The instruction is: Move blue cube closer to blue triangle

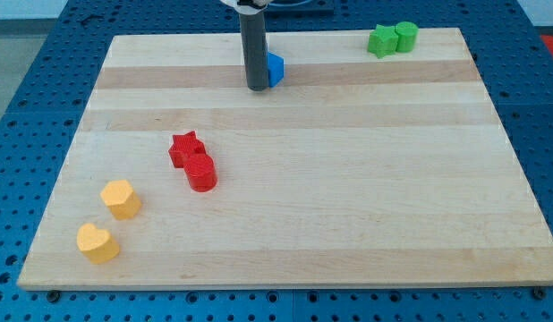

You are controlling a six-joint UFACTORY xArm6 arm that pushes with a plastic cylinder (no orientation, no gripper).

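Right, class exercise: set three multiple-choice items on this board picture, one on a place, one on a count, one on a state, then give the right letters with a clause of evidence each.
1. Where do the green blocks sit?
A. the view's top right
B. the view's bottom left
C. the centre of the board

2. How many yellow blocks are on the wooden board?
A. one
B. two
C. four

3. How does my tip stand to the blue block?
A. far off, among the red blocks
B. right beside it, on its left in the view
C. out of the picture

Answers:
A, both lie near the board's top right corner.
B, two yellow blocks lie at bottom left.
C is wrong; B, the rod partly covers the blue block.
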